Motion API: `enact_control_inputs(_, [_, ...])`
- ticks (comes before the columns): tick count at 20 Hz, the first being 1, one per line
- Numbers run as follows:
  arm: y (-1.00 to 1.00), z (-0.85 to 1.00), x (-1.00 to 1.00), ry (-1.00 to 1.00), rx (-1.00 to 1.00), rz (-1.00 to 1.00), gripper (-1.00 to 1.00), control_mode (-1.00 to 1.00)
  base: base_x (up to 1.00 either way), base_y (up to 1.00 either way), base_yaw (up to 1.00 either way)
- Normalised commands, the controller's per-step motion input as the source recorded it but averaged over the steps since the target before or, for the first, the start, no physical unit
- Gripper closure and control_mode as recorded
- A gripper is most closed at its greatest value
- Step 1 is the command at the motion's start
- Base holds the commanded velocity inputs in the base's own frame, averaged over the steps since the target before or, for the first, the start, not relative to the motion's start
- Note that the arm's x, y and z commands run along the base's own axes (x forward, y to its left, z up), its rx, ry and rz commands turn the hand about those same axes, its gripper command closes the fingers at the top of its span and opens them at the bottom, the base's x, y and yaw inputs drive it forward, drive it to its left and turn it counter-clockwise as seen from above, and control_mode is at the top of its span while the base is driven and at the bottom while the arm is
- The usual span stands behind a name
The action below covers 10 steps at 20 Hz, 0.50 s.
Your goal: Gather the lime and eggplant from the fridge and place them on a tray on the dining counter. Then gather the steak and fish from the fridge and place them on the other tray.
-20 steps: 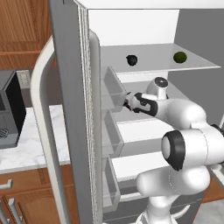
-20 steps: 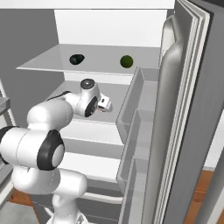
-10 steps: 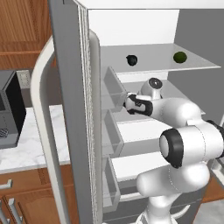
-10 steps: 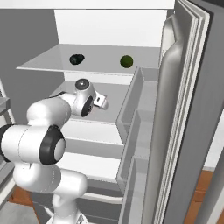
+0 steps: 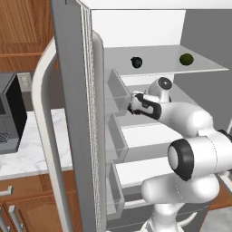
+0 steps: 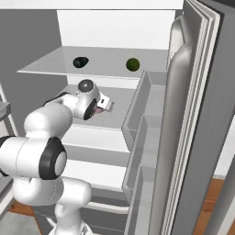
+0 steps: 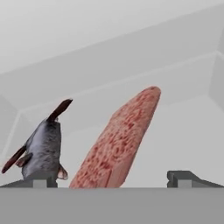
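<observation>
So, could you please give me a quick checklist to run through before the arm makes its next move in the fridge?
1. Fridge door open: ok, shelves exposed.
2. Pincer open: ok, the tips stand wide apart with nothing between them.
3. Steak in front of the pincer: ok, it lies between the two tips' lines, further in.
4. Fish clear of the grasp: cannot tell, it sits close to one tip.
5. Lime and eggplant already moved: not ok, both are on the upper shelf.
6. Trays ready on the dining counter: cannot tell.
</observation>
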Motion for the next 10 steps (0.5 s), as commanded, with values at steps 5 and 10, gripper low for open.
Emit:
enact_control_inputs(5, [0.00, 0.00, 0.12, 0.07, 0.02, -0.02, -1.00, -1.00, 0.00, 0.00, 0.00])
enact_control_inputs(10, [0.00, -0.02, 0.18, 0.09, 0.00, -0.02, -1.00, -1.00, 0.00, 0.00, 0.00])
